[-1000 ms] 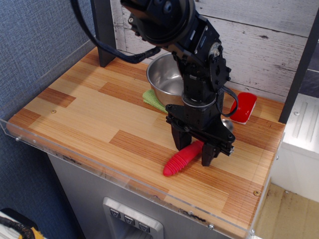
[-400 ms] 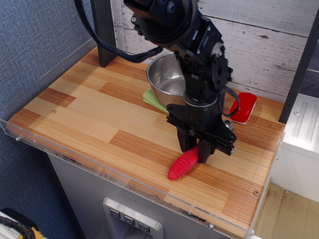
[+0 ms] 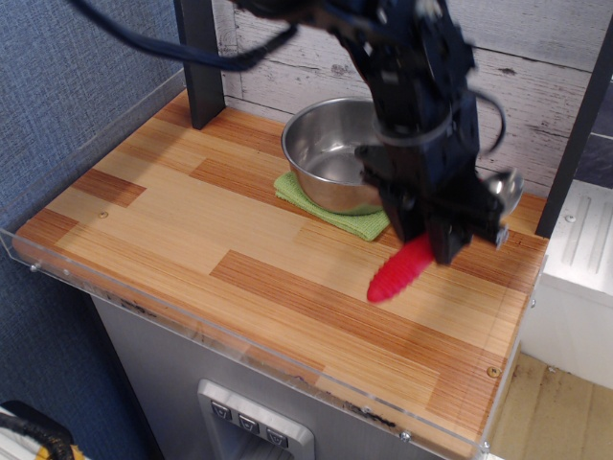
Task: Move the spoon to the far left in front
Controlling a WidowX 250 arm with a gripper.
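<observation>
The spoon (image 3: 397, 273) has a ribbed bright-red handle and a shiny metal bowl that shows to the right of the arm. My gripper (image 3: 428, 244) is shut on the handle's upper part and holds the spoon tilted above the wooden table (image 3: 192, 220), at the right side, with the red handle end pointing down and to the left. The spoon does not touch the table. The front left of the table lies far to the left of the gripper.
A steel bowl (image 3: 326, 158) stands at the back on a green cloth (image 3: 340, 216), just left of the arm. A dark post (image 3: 198, 57) stands at the back left. A clear plastic lip (image 3: 239, 331) runs along the front edge. The red block is hidden.
The gripper closed on the spoon's red handle, lifted it off the table and moved up and to the right. The arm now covers the red block.
</observation>
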